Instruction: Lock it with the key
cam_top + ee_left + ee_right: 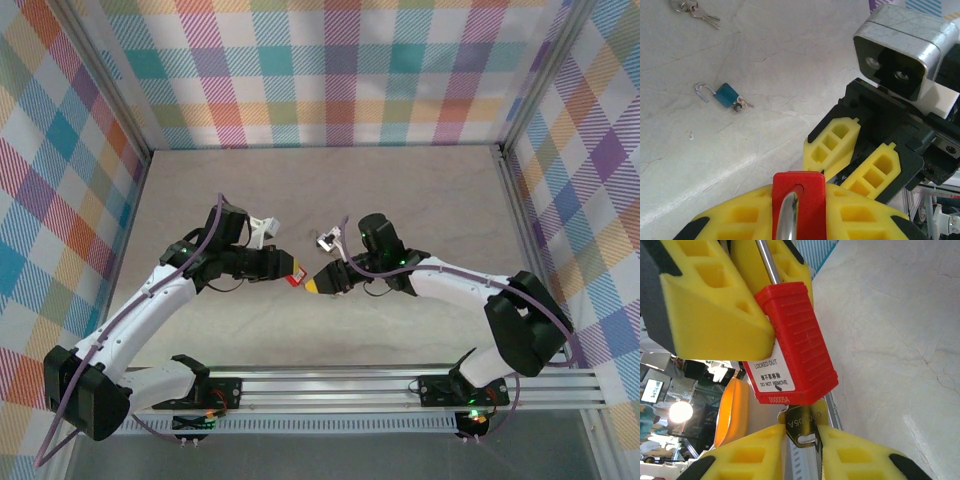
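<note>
Blade of my key (802, 426) hidden at the red padlock (795, 340) base, bow half covered by my right fingers (865, 457), shackle (768, 262) cut off at twelve o'clock

key (801, 426) at red padlock (799, 340) btm

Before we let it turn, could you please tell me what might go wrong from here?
The key sits with its bow between the right gripper's fingers, not clamped; turning could make it slip. The red padlock is gripped near its shackle end by the left gripper, so torque might twist it loose.
</note>
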`<state>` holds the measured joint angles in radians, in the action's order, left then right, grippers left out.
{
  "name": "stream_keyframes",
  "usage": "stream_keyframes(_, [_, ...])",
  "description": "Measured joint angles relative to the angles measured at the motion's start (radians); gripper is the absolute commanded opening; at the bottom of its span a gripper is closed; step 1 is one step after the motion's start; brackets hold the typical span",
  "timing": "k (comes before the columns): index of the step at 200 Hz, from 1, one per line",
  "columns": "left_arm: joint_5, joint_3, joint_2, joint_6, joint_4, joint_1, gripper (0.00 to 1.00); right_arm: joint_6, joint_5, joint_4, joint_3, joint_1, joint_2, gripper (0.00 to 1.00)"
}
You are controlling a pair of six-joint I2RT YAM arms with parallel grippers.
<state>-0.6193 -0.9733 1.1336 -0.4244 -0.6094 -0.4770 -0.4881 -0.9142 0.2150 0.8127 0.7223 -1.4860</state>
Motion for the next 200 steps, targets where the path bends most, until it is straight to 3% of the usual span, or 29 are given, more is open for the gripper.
stream_keyframes(25, [0.0,0.0,0.001,0.001,-0.013,0.0,0.0,0.004,0.011,0.0,0.0,0.011,0.0,0.25])
stream_keyframes(56, [0.003,0.0,0.001,0.003,-0.017,0.0,0.0,0.008,0.021,0.0,0.002,0.019,0.0,0.4])
stream_keyframes(78, [-0.002,0.0,0.001,0.003,-0.011,0.0,0.0,0.016,0.04,-0.003,0.004,0.022,0.0,0.45])
stream_keyframes(125, [-0.02,0.002,-0.013,0.003,0.017,-0.002,0.0,0.033,0.073,-0.021,0.004,0.026,0.0,0.45])
stream_keyframes(167, [-0.027,0.003,-0.024,0.011,0.017,-0.006,0.0,0.033,0.064,-0.005,-0.005,0.021,0.019,0.52])
stream_keyframes(200, [-0.027,0.003,-0.026,0.026,0.016,-0.007,0.0,0.027,0.022,0.04,-0.035,0.001,0.074,0.51])
